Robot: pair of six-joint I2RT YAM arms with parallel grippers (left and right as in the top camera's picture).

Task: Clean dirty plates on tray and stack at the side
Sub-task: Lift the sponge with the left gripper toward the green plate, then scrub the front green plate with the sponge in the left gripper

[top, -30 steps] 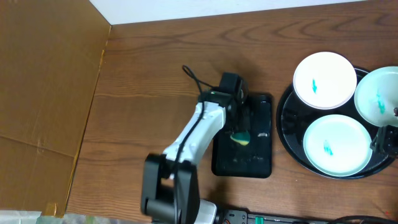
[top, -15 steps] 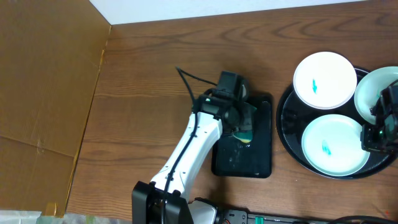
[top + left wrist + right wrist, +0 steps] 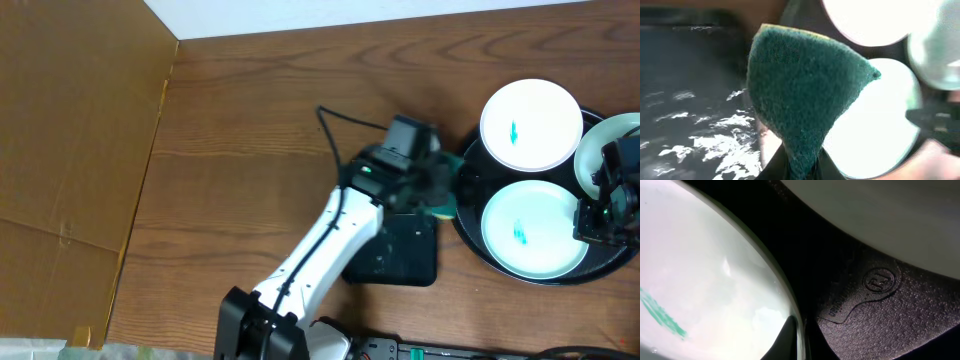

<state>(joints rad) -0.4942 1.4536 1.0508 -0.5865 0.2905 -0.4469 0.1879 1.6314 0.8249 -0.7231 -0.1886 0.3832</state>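
Under the left arm (image 3: 330, 235) we see only part of the black rectangular tray (image 3: 395, 262), which looks wet and glinting in the wrist view. The left gripper (image 3: 802, 167) is pressed together on the narrow end of a green sponge (image 3: 800, 85). The sponge fills the middle of that camera's view, and from above it shows as little more than a green-yellow edge at the rim of the round tray (image 3: 468, 240). On that tray lie the three plates. The rear plate (image 3: 530, 125) and the front plate (image 3: 525, 230) each carry a teal smear. The right-hand plate (image 3: 615, 124) is cut off by the frame edge and partly covered by the right gripper (image 3: 800, 342), whose fingers pinch the front plate's rim. A cardboard sheet (image 3: 70, 150) lies at the left of the brown wood-grain table (image 3: 240, 130), and a strip of white wall (image 3: 380, 12) runs along the top.
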